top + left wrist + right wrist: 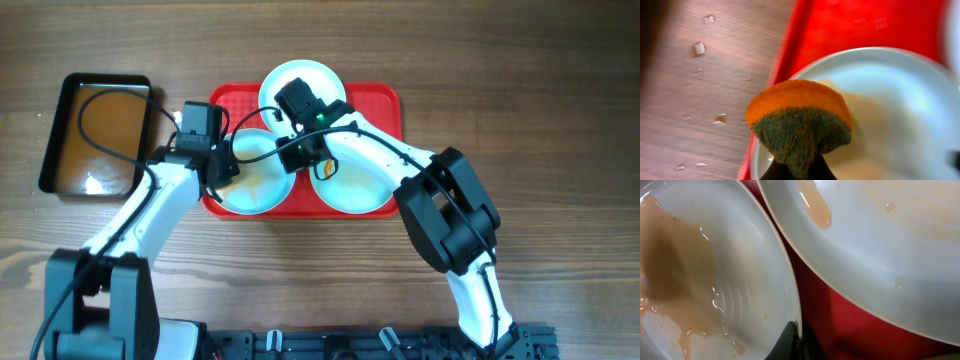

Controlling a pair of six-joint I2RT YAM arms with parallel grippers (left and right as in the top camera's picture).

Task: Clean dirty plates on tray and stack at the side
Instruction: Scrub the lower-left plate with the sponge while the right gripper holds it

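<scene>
Three white plates lie on the red tray (385, 100): one at the back (290, 80), one front left (262, 190), one front right (355, 190). My left gripper (799, 170) is shut on an orange and green sponge (797, 120), held over the left edge of the front left plate (890, 100). My right gripper (799, 340) is shut on that same plate's right rim (740, 270); brownish water streaks its inside. The front right plate (880, 255) carries an orange smear. In the overhead view the left gripper (222, 170) and right gripper (300, 158) flank the front left plate.
A black pan of brownish water (95, 135) stands left of the tray on the wooden table. Water drops dot the wood (700, 48) beside the tray's left rim. The right arm reaches over the front right plate.
</scene>
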